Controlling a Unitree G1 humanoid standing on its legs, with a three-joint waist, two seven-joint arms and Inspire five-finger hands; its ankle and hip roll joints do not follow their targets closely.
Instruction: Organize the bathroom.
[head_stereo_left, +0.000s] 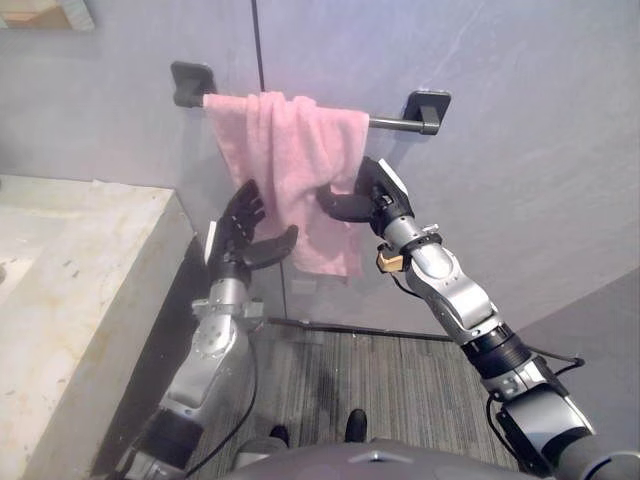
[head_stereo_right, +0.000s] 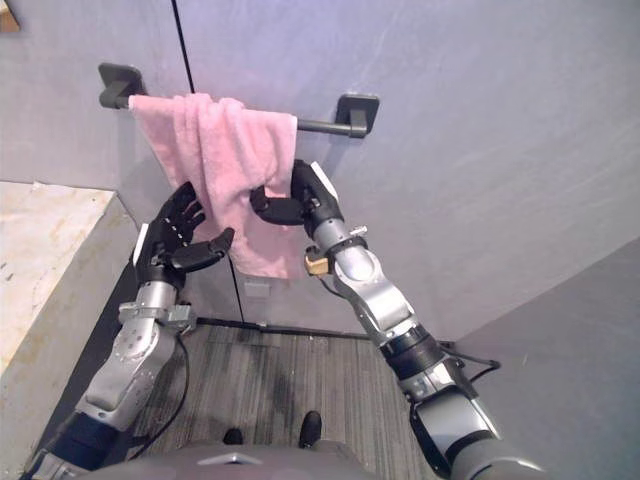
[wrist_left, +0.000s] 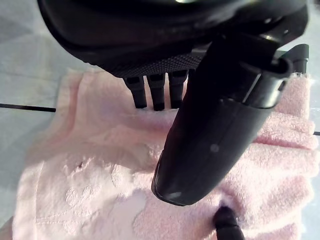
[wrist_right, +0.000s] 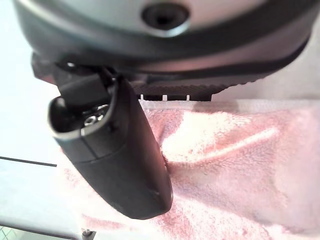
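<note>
The pink towel hung bunched over the dark wall bar, crowded toward the bar's left end beside the counter. The right hand pinched the towel's right edge between thumb and curled fingers, probably to draw it flat along the bar. The left hand stood released against the left side, fingers spread, seemingly steadying the cloth

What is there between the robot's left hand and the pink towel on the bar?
Nothing visible. The left hand is open right at the left edge of the pink towel, which hangs bunched over the dark wall bar. The right hand is already at the towel's right side, its thumb in front of the cloth.
</note>
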